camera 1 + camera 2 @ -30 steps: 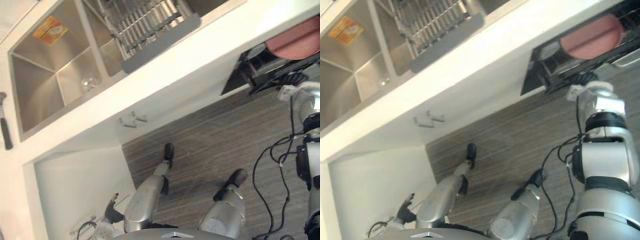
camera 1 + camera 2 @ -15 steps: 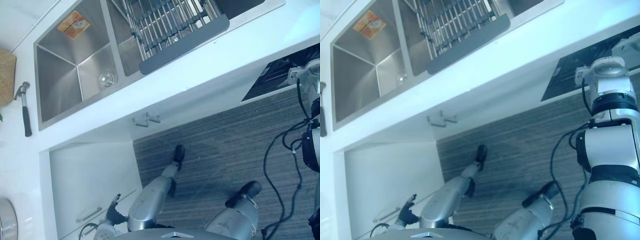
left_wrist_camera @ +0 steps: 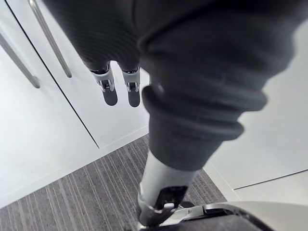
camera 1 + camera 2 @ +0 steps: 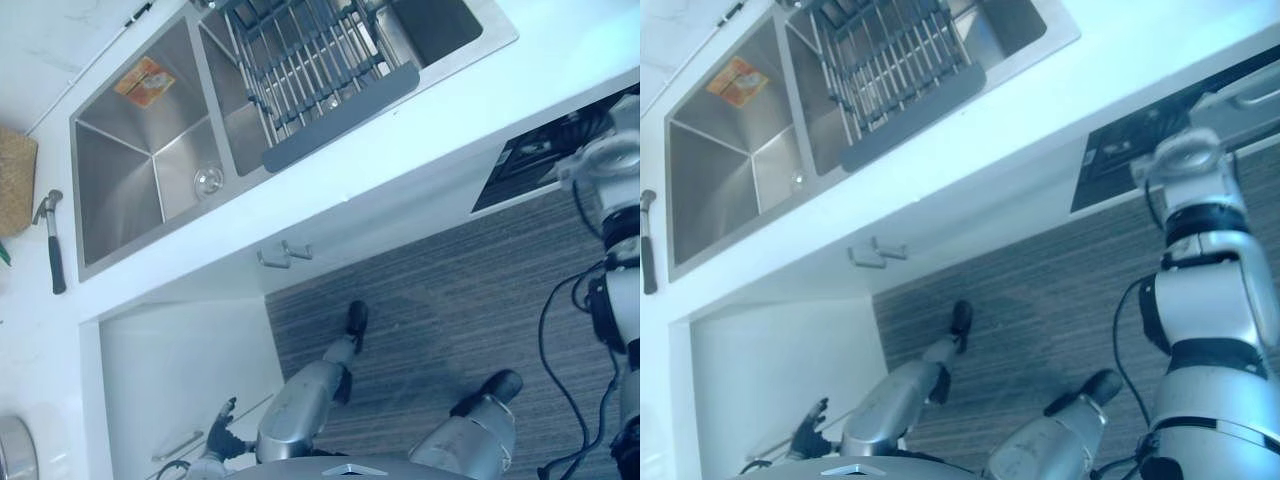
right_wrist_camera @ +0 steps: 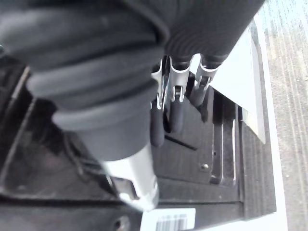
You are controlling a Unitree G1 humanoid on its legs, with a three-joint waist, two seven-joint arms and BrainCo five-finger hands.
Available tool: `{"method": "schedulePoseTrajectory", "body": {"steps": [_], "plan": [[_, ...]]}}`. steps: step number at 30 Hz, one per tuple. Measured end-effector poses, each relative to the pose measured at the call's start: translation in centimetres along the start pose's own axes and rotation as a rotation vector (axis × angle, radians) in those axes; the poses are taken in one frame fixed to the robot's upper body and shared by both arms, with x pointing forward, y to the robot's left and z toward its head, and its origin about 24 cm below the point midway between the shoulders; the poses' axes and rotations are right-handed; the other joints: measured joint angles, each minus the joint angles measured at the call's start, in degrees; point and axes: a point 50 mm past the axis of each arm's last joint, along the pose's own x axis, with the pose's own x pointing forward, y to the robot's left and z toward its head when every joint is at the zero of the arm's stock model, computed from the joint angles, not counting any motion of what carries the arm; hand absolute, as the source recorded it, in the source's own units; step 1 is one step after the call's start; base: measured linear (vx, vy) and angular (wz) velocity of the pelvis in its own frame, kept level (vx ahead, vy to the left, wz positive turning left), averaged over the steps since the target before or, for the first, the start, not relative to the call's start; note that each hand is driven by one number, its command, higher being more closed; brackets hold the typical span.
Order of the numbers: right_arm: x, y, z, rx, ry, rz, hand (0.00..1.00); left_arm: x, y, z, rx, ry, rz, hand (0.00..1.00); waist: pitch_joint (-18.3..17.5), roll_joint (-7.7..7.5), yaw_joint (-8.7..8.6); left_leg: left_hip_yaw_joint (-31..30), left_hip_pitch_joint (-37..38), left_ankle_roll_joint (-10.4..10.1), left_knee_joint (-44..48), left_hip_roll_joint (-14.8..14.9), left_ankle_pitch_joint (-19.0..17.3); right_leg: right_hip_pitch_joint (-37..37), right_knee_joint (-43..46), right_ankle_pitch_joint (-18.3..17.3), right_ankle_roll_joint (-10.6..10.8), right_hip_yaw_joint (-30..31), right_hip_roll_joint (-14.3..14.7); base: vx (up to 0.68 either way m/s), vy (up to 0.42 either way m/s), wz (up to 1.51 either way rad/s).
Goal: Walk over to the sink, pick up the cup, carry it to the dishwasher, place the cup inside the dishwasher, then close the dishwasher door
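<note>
**A:** Where is the cup sitting?

**B:** I cannot tell. A round shiny thing [image 4: 207, 180] is lying at the bottom of the left basin of the sink [image 4: 120, 190], but it could be a cup or the drain.

**A:** What are the 2 hands doing?

**B:** The left hand [image 3: 109, 89] is hanging low on the near left beside white cabinet doors [image 3: 48, 120], fingers straight and loose, holding nothing. The right hand [image 5: 175, 103] is hanging on the right over the dark inside of the open dishwasher [image 4: 530, 160], fingers straight too, gripping nothing.

**A:** Anything else?

**B:** A dish rack [image 4: 310, 70] is sitting across the sink's right basin, and a hammer [image 4: 50, 250] is lying on the white counter [image 4: 450, 100], left of the sink.
</note>
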Motion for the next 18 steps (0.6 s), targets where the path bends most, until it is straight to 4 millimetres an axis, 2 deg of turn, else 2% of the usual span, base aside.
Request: {"method": "schedulePoseTrajectory", "body": {"steps": [3,5,6,8,9,10,11,13,14,16,17,18], "plan": [[-1.6,2.8,-1.9,0.151,-0.089,-0.052,0.0,0.1,0.4,0.1,-0.13,0.003,0.036,0.0,1.46,-1.92,-1.86,1.34,2.02,-0.04,-0.03,1.87,-0.91,2.64,-2.61,1.01,-0.57,0.0,2.47,0.0,-0.031,-0.18],[-3.7,5.5,-4.9,0.255,-0.076,-0.089,0.0,0.3,1.0,0.4,-0.207,-0.01,0.069,0.0,3.08,-4.13,-3.84,1.91,4.14,-0.3,-0.04,3.15,-1.44,5.53,-5.38,2.05,-0.86,0.01,4.51,0.0,-0.049,-0.2],[-4.4,6.3,-5.7,0.281,-0.067,-0.094,0.0,0.3,1.1,0.4,-0.221,-0.008,0.079,0.0,3.51,-4.88,-4.32,1.97,4.31,-0.44,-0.04,3.57,-1.54,5.95,-6.33,2.54,-0.96,-0.01,5.18,-0.01,-0.049,-0.22],[-7.6,9.7,-10.1,0.358,0.058,-0.089,0.0,0.5,1.8,0.3,-0.274,0.0,0.121,0.0,3.91,-7.63,-5.41,2.67,4.24,-0.68,-0.03,4.93,-1.63,6.97,-10.21,4.64,-1.49,0.12,7.45,0.0,-0.04,-0.21],[-8.6,10.5,-11.5,0.378,0.108,-0.083,0.0,0.6,2.1,0.3,-0.289,0.001,0.133,0.0,3.79,-8.08,-5.48,2.69,4.39,-0.72,-0.03,5.13,-1.64,7.48,-11.12,5.05,-1.51,0.09,7.87,0.03,-0.032,-0.11],[-10.7,12.4,-13.8,0.412,0.201,-0.061,0.0,0.6,2.6,0.4,-0.321,-0.002,0.162,0.0,3.35,-9.14,-5.66,2.84,4.76,-0.84,-0.04,5.42,-1.73,8.3,-12.56,5.75,-1.55,0.08,8.54,0.03,-0.028,-0.08],[-11.8,13.4,-14.7,0.421,0.24,-0.044,0.0,0.6,2.9,0.3,-0.333,0.003,0.175,0.0,3.15,-9.7,-5.75,3.04,5.18,-0.95,-0.04,5.6,-1.81,8.82,-13.24,6.04,-1.6,0.07,8.86,0.04,-0.041,-0.12],[-16.3,17.0,-17.6,0.458,0.381,0.02,0.0,0.4,3.7,-0.6,-0.355,0.047,0.214,0.0,1.31,-11.86,-6.12,3.34,6.72,-1.34,-0.13,6.08,-2.12,10.92,-15.28,6.7,-1.72,-0.07,9.8,0.05,-0.048,-0.1],[-17.4,17.7,-18.2,0.465,0.414,0.031,0.0,0.3,3.8,-0.9,-0.359,0.061,0.223,0.0,0.7,-12.31,-6.15,3.33,7.14,-1.46,-0.35,6.19,-2.24,11.62,-15.82,6.84,-1.75,-0.15,10.08,0.04,-0.051,-0.05],[-21.5,20.2,-20.5,0.485,0.556,0.076,0.0,-0.3,4.4,-2.1,-0.377,0.109,0.263,0.0,-3.03,-14.62,-5.74,3.91,8.19,-1.85,-0.4,6.89,-3.02,12.99,-17.56,6.92,-2.03,-0.17,11.09,0.04,-0.055,-0.09],[-22.5,20.8,-21.0,0.491,0.589,0.089,0.0,-0.5,4.5,-2.4,-0.383,0.12,0.273,0.0,-3.92,-15.09,-5.66,4.1,8.51,-2.21,-0.41,7.01,-3.5,13.47,-17.99,6.84,-2.13,-0.19,11.36,0.03,-0.05,-0.13],[-24.2,21.8,-21.8,0.502,0.653,0.123,0.0,-0.7,4.7,-2.9,-0.392,0.137,0.289,0.0,-5.59,-16.03,-5.43,4.83,9.14,-2.31,-0.41,7.34,-3.89,14.05,-18.51,6.56,-2.29,-0.09,11.73,0.02,-0.037,-0.09]]}}
